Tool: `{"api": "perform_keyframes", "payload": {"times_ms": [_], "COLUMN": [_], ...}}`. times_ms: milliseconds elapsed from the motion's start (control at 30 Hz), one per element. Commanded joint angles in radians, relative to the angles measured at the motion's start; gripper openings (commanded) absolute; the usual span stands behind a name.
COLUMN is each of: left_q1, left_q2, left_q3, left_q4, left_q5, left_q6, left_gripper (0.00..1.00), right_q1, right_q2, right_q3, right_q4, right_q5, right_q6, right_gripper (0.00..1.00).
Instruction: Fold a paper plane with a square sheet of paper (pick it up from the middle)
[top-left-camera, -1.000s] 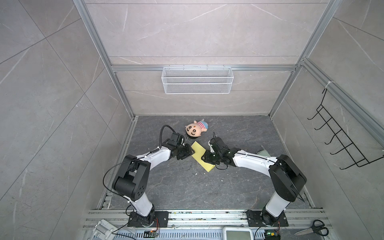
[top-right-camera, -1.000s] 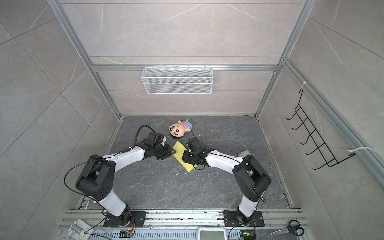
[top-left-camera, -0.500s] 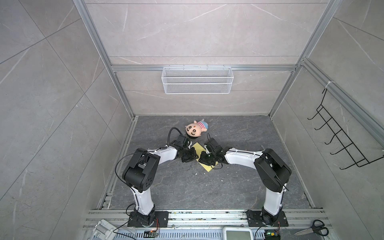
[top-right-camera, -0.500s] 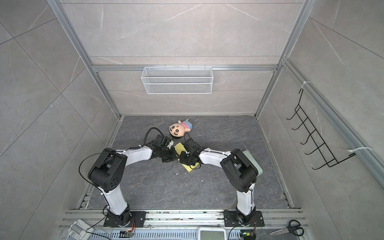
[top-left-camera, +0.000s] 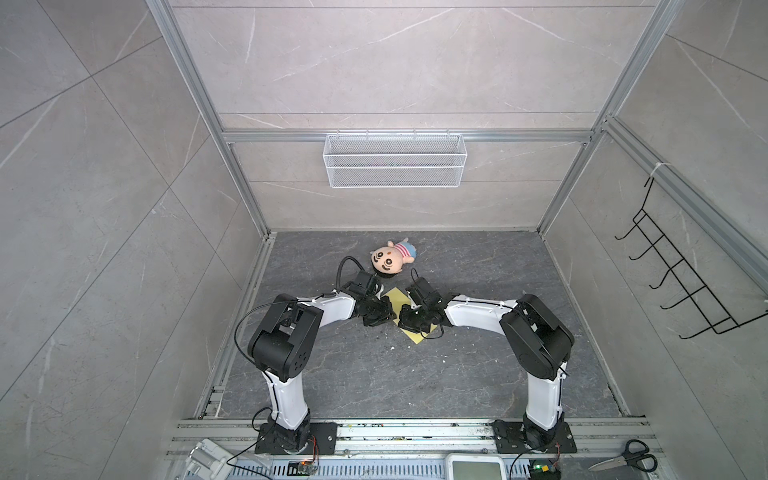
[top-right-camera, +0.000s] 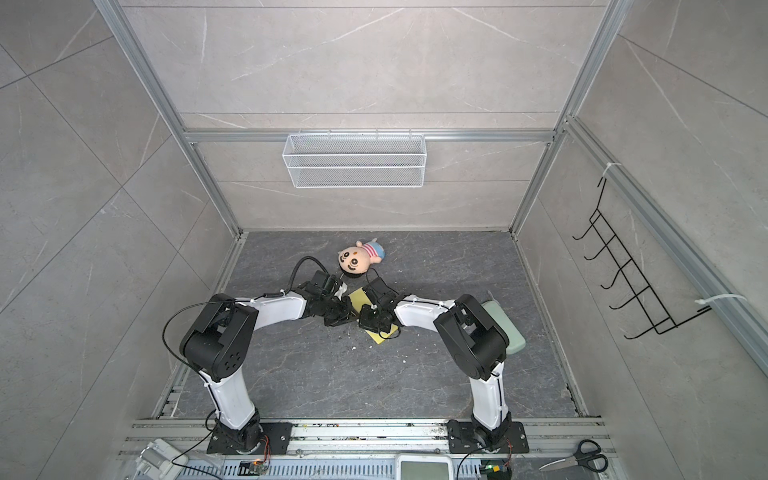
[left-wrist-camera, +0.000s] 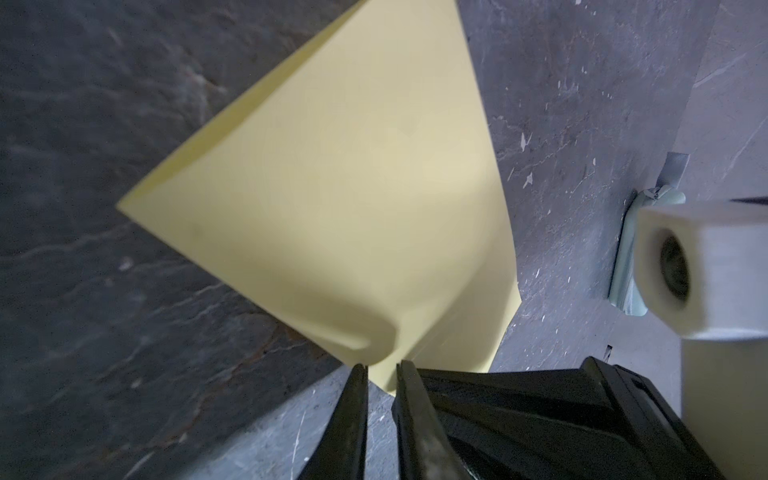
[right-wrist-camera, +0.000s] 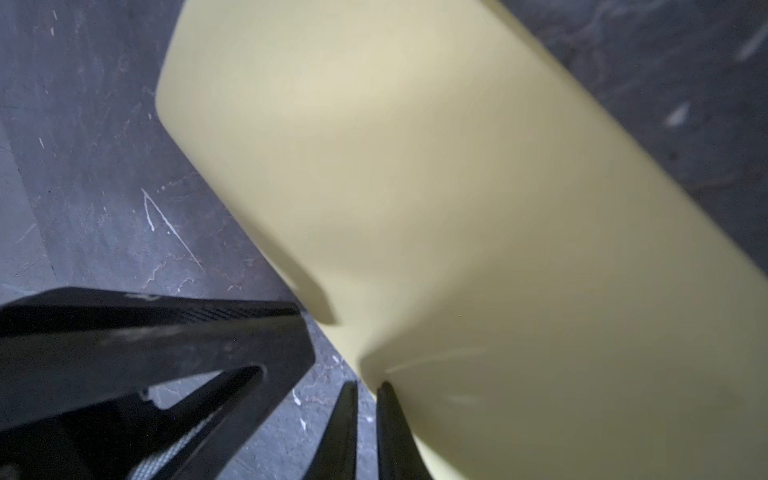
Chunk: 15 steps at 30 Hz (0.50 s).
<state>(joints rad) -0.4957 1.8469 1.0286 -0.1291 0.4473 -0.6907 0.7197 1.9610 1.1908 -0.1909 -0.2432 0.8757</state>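
Two low reaches meeting mid-floor. From the left, stretches in with elbow raised, left gripper (left-wrist-camera: 382, 372) narrowed onto an edge of the square sheet of paper (top-left-camera: 395, 298). Bows upward, diagonal running from the plush doll (top-left-camera: 390, 261) toward the front. From the right, mirrors that pose, right gripper (right-wrist-camera: 366, 388) pinching the opposite edge.

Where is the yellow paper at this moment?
In both top views the paper sits at mid-floor, under and between the left gripper and right gripper, just on the arm-base side of the doll.
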Motion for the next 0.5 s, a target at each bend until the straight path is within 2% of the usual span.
{"api": "perform_keyframes", "payload": {"times_ms": [0,467], "left_q1": [-0.001,-0.004], "left_q2": [-0.020,0.031], "left_q3": [0.021,0.030], "left_q4": [0.018,0.036], "left_q5": [0.021,0.047], "left_q6": [0.027,0.024], "left_gripper": [0.18,0.14], "right_q1": [0.007,0.006], "right_q2": [0.021,0.027], "right_q3": [0.024,0.018], "right_q4": [-0.038,-0.041], "right_q5": [0.004,0.004], "right_q6": [-0.006,-0.006], "right_gripper": [0.14,0.14]}}
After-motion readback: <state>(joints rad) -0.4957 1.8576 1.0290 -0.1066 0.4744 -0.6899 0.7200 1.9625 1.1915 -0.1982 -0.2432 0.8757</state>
